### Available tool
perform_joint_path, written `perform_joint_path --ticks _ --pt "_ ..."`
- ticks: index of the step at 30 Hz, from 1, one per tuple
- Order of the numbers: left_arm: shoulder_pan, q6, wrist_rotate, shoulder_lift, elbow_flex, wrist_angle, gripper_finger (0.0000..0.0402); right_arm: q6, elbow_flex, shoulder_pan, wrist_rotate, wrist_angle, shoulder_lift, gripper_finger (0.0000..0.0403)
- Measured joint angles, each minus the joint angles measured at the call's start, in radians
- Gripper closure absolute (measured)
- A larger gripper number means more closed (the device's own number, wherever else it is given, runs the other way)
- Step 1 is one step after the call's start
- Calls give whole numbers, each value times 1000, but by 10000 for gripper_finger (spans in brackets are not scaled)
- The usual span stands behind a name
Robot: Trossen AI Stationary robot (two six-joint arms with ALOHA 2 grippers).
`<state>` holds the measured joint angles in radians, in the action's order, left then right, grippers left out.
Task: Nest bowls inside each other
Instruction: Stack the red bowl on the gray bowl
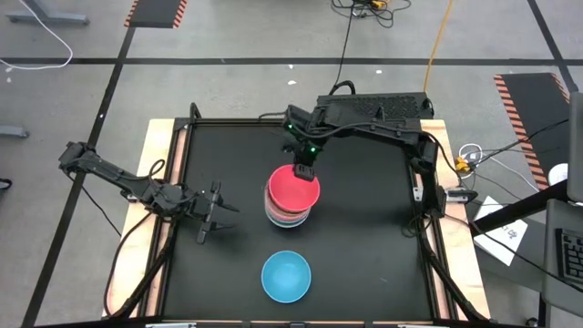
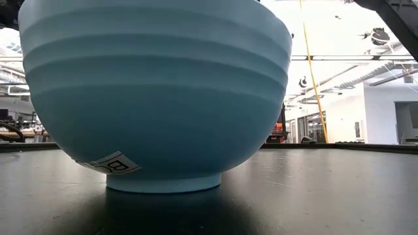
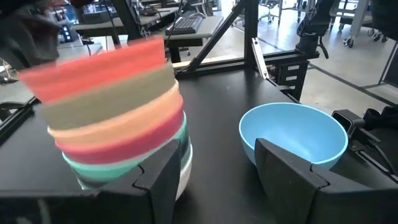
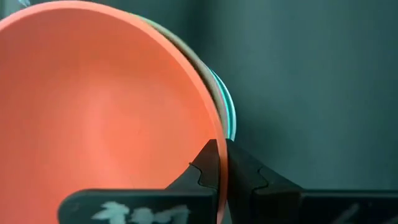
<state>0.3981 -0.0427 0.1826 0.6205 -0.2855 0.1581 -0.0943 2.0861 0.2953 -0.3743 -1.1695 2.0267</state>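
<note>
Nearly finished, the nesting job comes down to one straggler on the black table (image 1: 364, 255). At mid-table a stack of bowls (image 1: 290, 211) leans a little, with the red bowl (image 1: 293, 188) sitting on top; under it the left wrist view shows olive-brown (image 3: 106, 102), peach-orange (image 3: 118, 127), magenta (image 3: 134, 146), teal (image 3: 106, 167) and white (image 3: 185, 165) rims, and any lower bowls are hidden. The right gripper (image 1: 302, 169) reaches in from the far side and pinches the red bowl's far rim, its two dark fingers (image 4: 245, 168) closed narrowly on either side of the wall, as the right wrist view shows. That grip suggests the red bowl is just being seated or is about to be let go; which of the two cannot be told.

Alone at the near edge of the table, well apart from the stack, stands the light blue bowl (image 1: 286, 276), upright and empty, filling the low view. It appears to be the only bowl not yet nested.

Over the table's left side the left gripper (image 1: 209, 219) waits with its fingers spread wide and holding nothing, pointed toward the stack and the blue bowl. What looks left to do: release the red bowl, then carry the light blue one onto the stack.
</note>
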Motion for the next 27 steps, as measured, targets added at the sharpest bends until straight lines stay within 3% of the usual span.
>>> perform_joint_path --ticks 6,16,27 --pt "0 3 0 0 0 -7 192 -53 1 -36 113 -13 1 403" --pt "0 19 1 0 0 -6 192 -83 1 -96 106 63 31 403" --pt "34 25 0 0 0 -10 192 -97 2 -108 100 25 50 403"
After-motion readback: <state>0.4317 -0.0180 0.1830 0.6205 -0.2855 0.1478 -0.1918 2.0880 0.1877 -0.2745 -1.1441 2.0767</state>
